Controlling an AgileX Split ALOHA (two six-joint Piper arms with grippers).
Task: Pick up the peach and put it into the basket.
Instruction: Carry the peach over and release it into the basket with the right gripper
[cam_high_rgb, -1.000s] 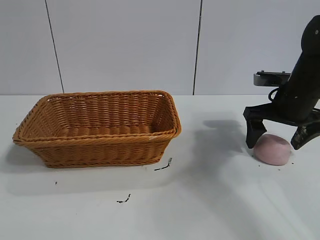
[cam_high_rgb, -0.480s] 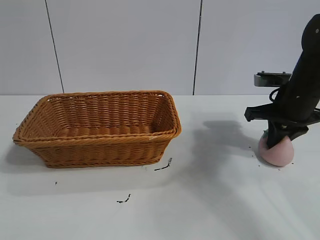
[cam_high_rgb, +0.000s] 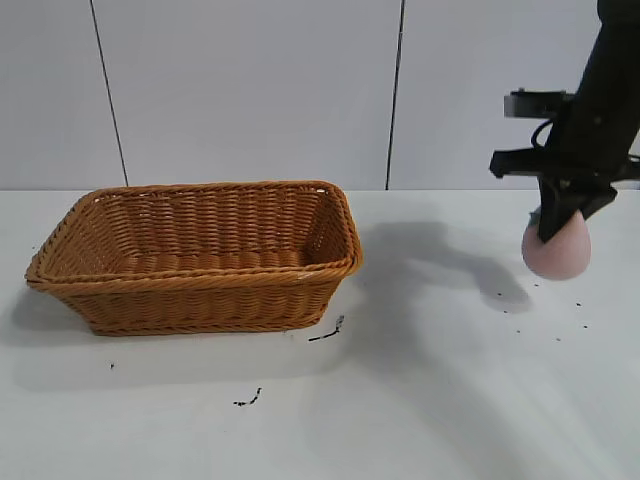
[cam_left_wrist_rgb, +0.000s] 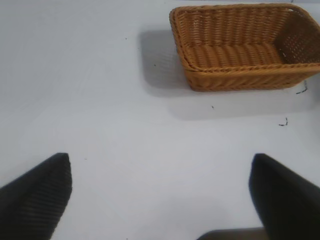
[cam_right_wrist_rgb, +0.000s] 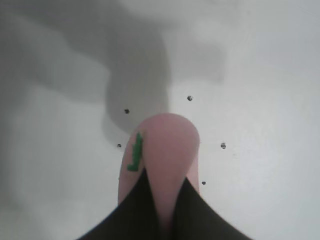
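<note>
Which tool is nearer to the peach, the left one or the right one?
The right. The right tool is shut on the peach and holds it above the table. The left tool hangs open over bare table in front of the basket, away from the peach.

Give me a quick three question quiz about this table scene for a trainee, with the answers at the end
1. True or false: the small pale-pink rounded peach rests on the white table.
2. What is the right gripper shut on?
3. The large orange-brown woven wicker basket holds: A) the peach B) nothing visible C) a cup.

Key: 1 false, it hangs in the air. 2 the peach. 3 B. The left gripper sits open, away from the basket.
</note>
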